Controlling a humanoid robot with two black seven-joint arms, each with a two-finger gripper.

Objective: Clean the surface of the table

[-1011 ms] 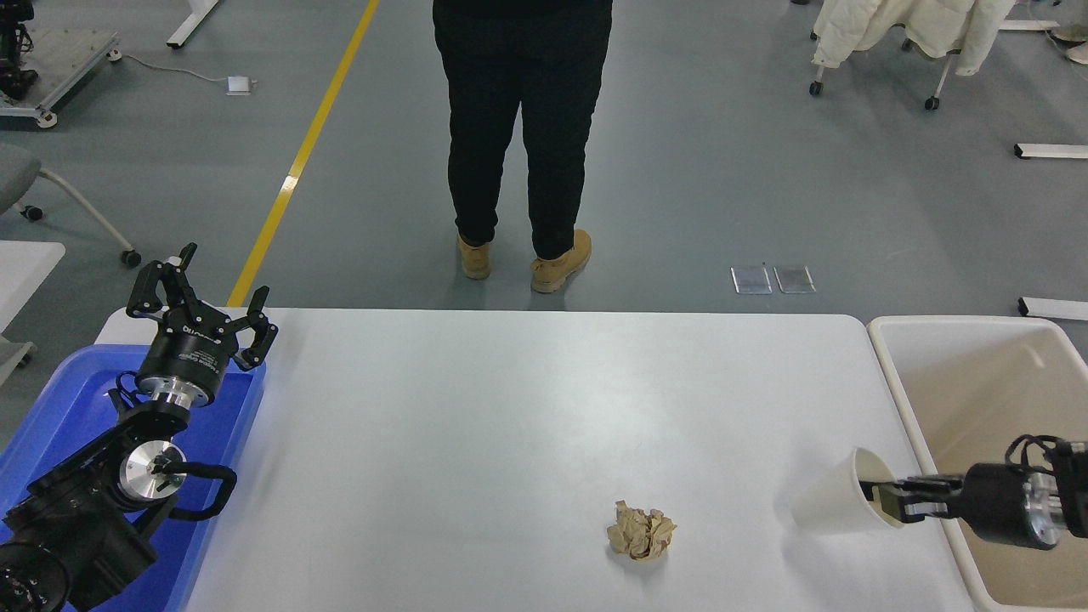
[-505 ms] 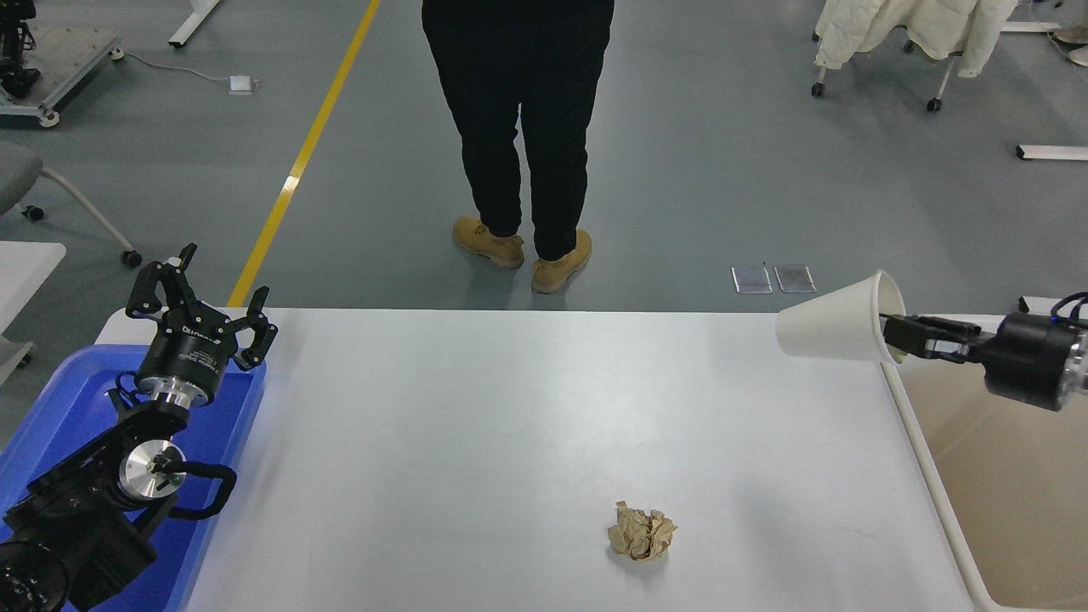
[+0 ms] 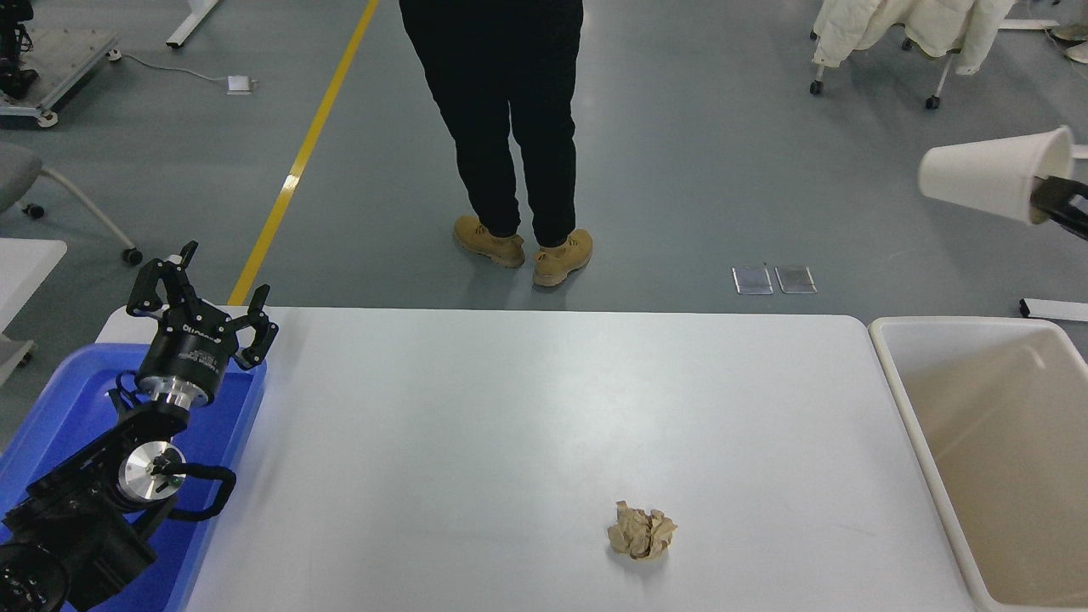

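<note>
Table surface (image 3: 510, 425), wide white matte top, spreads below my right gripper (image 3: 1050, 197) — fingers clamped on a white paper cup's (image 3: 990, 174) rim; left gripper (image 3: 204, 293), fingers splayed, parked; crumpled brown paper ball (image 3: 642, 530) well below-left of the right fingers.

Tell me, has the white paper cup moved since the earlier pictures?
Yes. The white paper cup, gripped by the right gripper, has risen from beside the beige bin to high above it, toward the picture's right edge.
</note>
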